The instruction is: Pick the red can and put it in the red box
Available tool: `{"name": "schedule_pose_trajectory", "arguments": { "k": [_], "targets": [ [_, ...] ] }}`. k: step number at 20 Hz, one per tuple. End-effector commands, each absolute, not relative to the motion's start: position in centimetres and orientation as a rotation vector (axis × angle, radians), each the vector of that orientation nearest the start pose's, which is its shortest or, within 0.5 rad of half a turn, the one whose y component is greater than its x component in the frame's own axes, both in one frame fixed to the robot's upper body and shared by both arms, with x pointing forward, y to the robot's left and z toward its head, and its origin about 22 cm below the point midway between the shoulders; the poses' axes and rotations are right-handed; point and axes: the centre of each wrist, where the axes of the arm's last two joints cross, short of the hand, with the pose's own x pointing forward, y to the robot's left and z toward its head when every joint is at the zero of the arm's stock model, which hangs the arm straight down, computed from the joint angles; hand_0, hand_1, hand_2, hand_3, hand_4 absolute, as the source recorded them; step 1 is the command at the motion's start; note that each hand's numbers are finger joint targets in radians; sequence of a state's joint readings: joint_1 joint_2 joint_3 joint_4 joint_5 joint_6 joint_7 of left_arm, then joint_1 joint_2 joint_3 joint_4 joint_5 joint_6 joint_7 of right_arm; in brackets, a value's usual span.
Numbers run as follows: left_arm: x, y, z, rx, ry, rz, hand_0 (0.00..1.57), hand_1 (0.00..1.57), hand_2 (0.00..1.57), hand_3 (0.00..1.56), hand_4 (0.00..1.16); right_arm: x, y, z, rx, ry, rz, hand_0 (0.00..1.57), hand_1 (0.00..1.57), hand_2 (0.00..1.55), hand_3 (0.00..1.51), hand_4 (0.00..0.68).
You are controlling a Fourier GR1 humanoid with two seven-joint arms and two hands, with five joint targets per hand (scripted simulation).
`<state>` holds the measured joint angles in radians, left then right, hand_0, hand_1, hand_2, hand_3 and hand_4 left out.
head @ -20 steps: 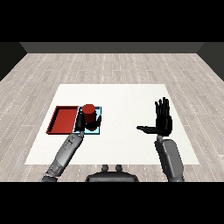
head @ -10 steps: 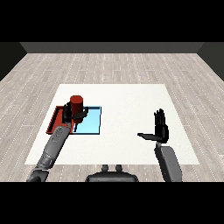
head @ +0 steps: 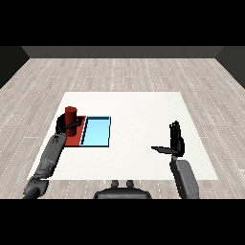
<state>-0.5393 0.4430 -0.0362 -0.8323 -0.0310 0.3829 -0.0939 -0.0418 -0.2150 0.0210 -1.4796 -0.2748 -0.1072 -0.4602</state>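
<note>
The left robot hand (head: 66,125) has swung sideways since a moment ago: it carried the red can (head: 71,115) off the light blue tray (head: 97,132) and now holds it over the red tray (head: 76,136), fingers curled round the can's lower half. The can stands upright, and I can't tell whether its base touches the tray yet. The right robot hand (head: 175,141) has dropped a little over the white bench (head: 139,115), fingers straight and thumb out, holding nothing. To my eye, only lowering and release remain.
</note>
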Motion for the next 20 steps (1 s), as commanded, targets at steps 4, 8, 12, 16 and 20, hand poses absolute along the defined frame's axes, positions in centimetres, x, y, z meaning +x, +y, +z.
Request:
{"name": "schedule_pose_trajectory", "arguments": {
  "k": [4,8,12,16,20],
  "targets": [
    [35.0,37.2,-2.5,0.823,-1.284,-0.145,1.57,1.57,1.57,1.5,1.04,26.2,-27.4,-0.1,-0.037,-2.011,-0.091,0.0,0.0,0.0,0.0,0.0],
    [35.5,37.1,-3.0,0.895,-1.084,-0.145,1.01,1.01,1.06,1.21,0.94,25.7,-28.2,0.4,-0.072,-2.052,-0.076,0.0,0.0,0.0,0.0,0.0],
    [34.5,38.2,-4.0,0.899,-0.986,-0.128,0.64,0.64,0.67,0.14,0.68,24.7,-27.2,0.6,-0.068,-2.063,-0.085,0.0,0.0,0.0,0.0,0.0],
    [34.0,35.8,-6.2,0.803,-1.004,-0.046,1.13,1.13,1.09,0.0,0.53,25.5,-27.5,1.2,-0.086,-2.081,-0.063,0.0,0.0,0.0,0.0,0.0],
    [34.7,38.4,-3.8,0.833,-0.91,-0.275,0.0,0.0,0.0,0.0,0.65,25.0,-25.3,1.5,-0.029,-2.103,-0.085,0.0,0.0,0.0,0.0,0.0]
  ]
}}
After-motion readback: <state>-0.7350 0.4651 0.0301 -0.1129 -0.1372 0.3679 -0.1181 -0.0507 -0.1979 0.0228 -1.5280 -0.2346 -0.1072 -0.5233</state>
